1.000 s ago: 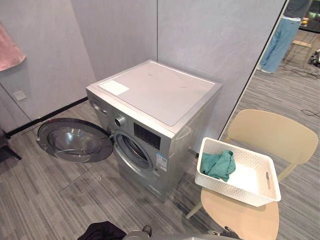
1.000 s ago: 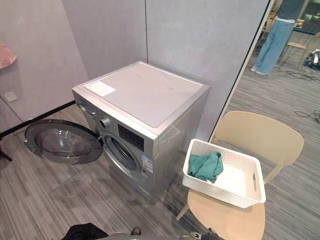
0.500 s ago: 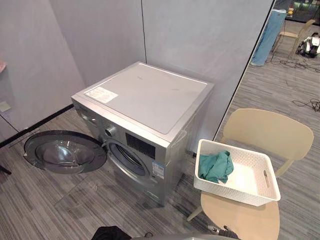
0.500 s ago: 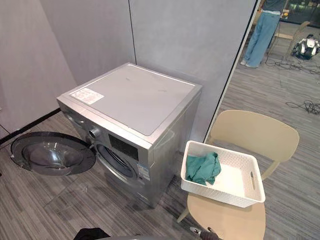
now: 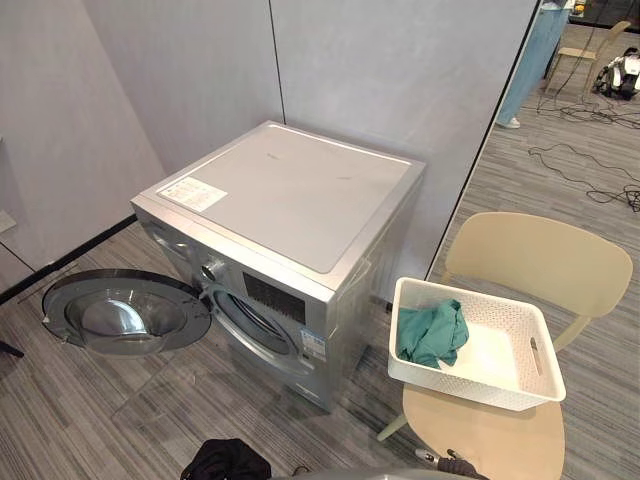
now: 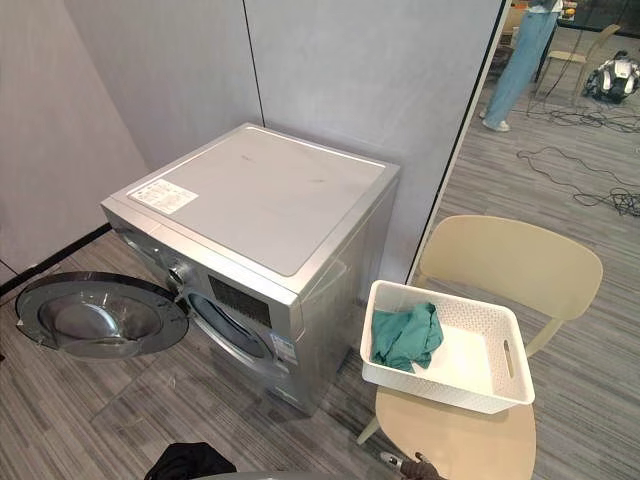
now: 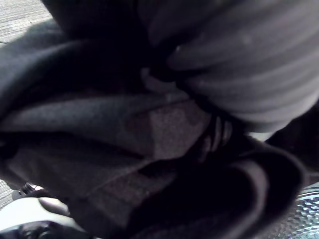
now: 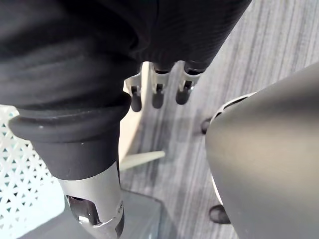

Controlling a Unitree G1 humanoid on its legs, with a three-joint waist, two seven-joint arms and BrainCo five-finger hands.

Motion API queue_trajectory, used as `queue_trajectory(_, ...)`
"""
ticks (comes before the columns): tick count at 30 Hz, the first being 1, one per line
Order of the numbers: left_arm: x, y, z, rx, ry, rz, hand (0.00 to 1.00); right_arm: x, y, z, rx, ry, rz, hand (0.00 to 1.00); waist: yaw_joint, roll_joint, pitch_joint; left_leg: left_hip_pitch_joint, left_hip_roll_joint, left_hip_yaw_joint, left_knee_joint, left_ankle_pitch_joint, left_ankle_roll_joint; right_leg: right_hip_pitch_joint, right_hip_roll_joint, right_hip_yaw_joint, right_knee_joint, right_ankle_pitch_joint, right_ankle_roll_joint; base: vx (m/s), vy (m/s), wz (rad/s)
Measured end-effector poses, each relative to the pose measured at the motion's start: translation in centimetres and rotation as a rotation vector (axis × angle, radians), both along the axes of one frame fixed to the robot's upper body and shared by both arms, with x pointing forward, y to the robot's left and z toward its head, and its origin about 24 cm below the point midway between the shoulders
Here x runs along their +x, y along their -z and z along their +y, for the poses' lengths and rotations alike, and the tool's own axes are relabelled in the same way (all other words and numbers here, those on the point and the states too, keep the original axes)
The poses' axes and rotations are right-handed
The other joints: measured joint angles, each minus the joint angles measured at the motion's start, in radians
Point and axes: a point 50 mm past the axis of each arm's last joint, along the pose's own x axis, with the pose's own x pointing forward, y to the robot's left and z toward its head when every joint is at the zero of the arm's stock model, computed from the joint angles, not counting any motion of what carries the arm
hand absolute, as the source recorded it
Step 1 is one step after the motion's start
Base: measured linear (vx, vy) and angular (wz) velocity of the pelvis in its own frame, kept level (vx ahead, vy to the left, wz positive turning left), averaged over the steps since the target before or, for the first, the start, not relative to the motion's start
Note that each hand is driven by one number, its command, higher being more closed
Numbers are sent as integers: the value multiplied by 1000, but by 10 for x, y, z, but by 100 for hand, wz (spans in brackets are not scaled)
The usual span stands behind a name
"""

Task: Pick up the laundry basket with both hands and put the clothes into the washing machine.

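A white lattice laundry basket [image 5: 520,375] stands on the seat of a beige chair [image 5: 540,265], to the right of the washing machine. A crumpled green garment [image 5: 432,332] lies in the basket's left end. The silver front-loading washing machine [image 5: 285,195] has its round door [image 5: 125,312] swung wide open to the left, low over the floor. My right hand [image 8: 157,97] hangs with straight, relaxed fingers and holds nothing, with the basket's lattice [image 8: 20,189] showing close beside it. My left hand [image 7: 239,64] shows as a dark ribbed cover against dark cloth.
Grey wall panels stand behind the machine. At the far right, past the panel's edge, a person in blue trousers [image 6: 515,50] stands on the striped floor, with loose cables [image 5: 590,110] nearby. Open floor lies in front of the machine's door.
The camera has shifted, so the machine and the chair sit a little differently in the picture. The basket, the garment and the door have not moved. The person at the back has moved.
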Motion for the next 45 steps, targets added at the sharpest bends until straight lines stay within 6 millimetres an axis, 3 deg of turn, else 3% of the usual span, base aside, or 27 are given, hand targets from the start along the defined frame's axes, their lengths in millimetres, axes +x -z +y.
queue_trajectory(3,5,0,1,0,-5,-13,100,0,-1,-5,15,122,-21,0,3,4,-19,-71,-1,-15,6,-4,-4,-65,5,-13,-15,0,0,85,-7,12)
queue_trajectory(7,6,-1,4,4,-57,-24,100,-3,-1,-9,37,250,-36,0,5,-11,-10,-89,-10,-40,27,-13,-4,-69,-4,-30,-13,5,1,173,-30,13)
queue_trajectory(9,14,-2,8,10,-57,-43,100,3,-2,-11,44,312,-63,0,4,-15,0,-130,-34,-56,128,-48,8,-51,-15,-51,-21,4,2,211,-28,21)
queue_trajectory(10,27,-3,8,11,-52,-75,100,11,-4,-14,42,331,-89,0,5,-13,23,-174,-47,-73,243,-78,18,-34,-23,-62,-21,5,2,144,-36,31)
queue_trajectory(11,40,-4,8,9,-64,-111,100,21,-7,-17,38,351,-114,0,6,-9,47,-229,-65,-93,382,-108,14,-15,-26,-77,-19,7,4,158,-27,28)
queue_trajectory(13,47,-5,6,-1,-95,-139,100,31,-10,-17,39,358,-142,0,19,-18,66,-325,-88,-110,558,-142,-3,5,-43,-78,-17,10,2,114,26,3)
queue_trajectory(14,48,-5,4,-7,-108,-148,100,36,-11,-16,40,355,-152,0,31,-11,67,-347,-65,-112,551,-179,-13,13,-38,-77,-18,10,3,123,37,-10)
queue_trajectory(16,43,-4,3,-16,-154,-142,100,39,-12,-19,35,364,-170,0,30,-1,67,-383,14,-82,493,-175,-8,34,-28,-85,-12,-3,22,155,74,-6)
queue_trajectory(17,35,-3,3,-18,-197,-129,100,39,-13,-22,25,389,-185,0,29,1,68,-393,77,-56,443,-170,-11,64,-36,-89,-6,-17,45,188,150,-6)
queue_trajectory(19,28,-1,-1,-30,-213,-106,100,29,-12,-29,8,413,-172,0,26,12,64,-387,128,-53,390,-111,1,92,-60,-101,35,-56,105,217,221,-3)
queue_trajectory(20,25,-1,-1,-31,-216,-96,100,24,-12,-32,1,425,-163,0,25,17,65,-389,137,-45,401,-71,-81,106,-74,-108,48,-70,128,250,297,27)
queue_trajectory(21,30,-2,6,-13,-198,-106,100,16,-9,-30,9,446,-139,0,24,-17,61,-389,70,-29,439,-94,-110,125,-140,-123,69,-72,159,290,316,41)
queue_trajectory(22,35,-4,10,0,-170,-118,100,10,-6,-24,28,459,-112,0,22,-36,60,-398,27,-30,471,-108,-88,123,-178,-141,91,-40,167,296,324,53)
queue_trajectory(24,42,-5,12,7,-111,-127,100,5,-3,-17,52,483,-93,0,22,-27,58,-423,-36,-48,562,-141,-35,121,-211,-162,144,62,165,331,389,55)
queue_trajectory(26,43,-5,8,4,-51,-119,100,-3,-1,-15,58,503,-71,0,31,-1,41,-407,-72,-59,577,-163,2,103,-242,-159,223,183,135,305,378,47)
queue_trajectory(27,42,-4,6,3,-19,-112,100,0,-2,-15,62,498,-77,0,35,22,31,-385,-74,-59,563,-177,27,62,-260,-160,299,261,38,302,367,13)
queue_trajectory(28,41,-4,6,8,3,-104,100,7,-3,-15,57,515,-79,0,35,35,36,-355,-76,-45,551,-186,42,24,-291,-183,415,201,-90,252,357,-4)
queue_trajectory(29,40,-5,10,21,15,-96,100,2,-3,-21,37,522,-68,0,35,34,37,-328,-78,-23,529,-186,51,-9,-294,-189,481,142,-135,260,405,-14)
queue_trajectory(30,36,-4,11,23,22,-80,100,-3,-3,-24,23,504,-57,0,32,34,38,-290,-78,-11,498,-186,67,-30,-272,-177,506,81,-104,197,352,-17)
queue_trajectory(31,31,-4,15,29,20,-60,100,-5,-3,-24,17,483,-50,0,28,33,40,-238,-77,-7,460,-179,83,-45,-215,-155,505,16,-75,139,236,-13)
queue_trajectory(34,21,-3,19,35,6,-34,100,-22,0,-21,20,455,-14,0,26,19,34,-153,-78,12,377,-170,102,-62,-71,-170,430,-65,-57,44,87,-15)
queue_trajectory(35,16,-2,15,25,6,-20,100,-28,1,-19,24,441,-1,0,24,10,26,-135,-82,17,362,-170,102,-56,-21,-180,361,-86,-75,6,-7,-22)
queue_trajectory(37,13,0,7,-1,-4,-14,100,-29,2,-16,35,436,-11,0,23,4,7,-137,-90,17,351,-165,95,-36,20,-124,254,-93,-67,39,-45,-15)
queue_trajectory(38,17,-1,10,1,-7,-24,100,-30,3,-11,47,444,-10,0,23,-14,2,-140,-92,16,343,-150,84,-29,33,-75,217,-92,-68,30,-71,-5)
queue_trajectory(42,23,-1,6,-19,-62,-57,100,-31,4,0,74,483,-26,0,3,-7,2,-136,-85,-6,341,-126,67,10,45,-50,170,-86,-77,-60,-116,17)
queue_trajectory(43,26,-1,-1,-32,-103,-79,100,-26,2,-2,66,471,-47,0,5,12,13,-177,-58,19,451,-181,45,20,65,-51,155,-82,-82,-127,-71,-11)
queue_trajectory(45,27,0,-8,-50,-141,-99,100,-16,-1,-10,42,435,-86,0,7,52,24,-284,-15,58,674,-229,11,29,98,-48,142,-91,-97,-156,8,-28)
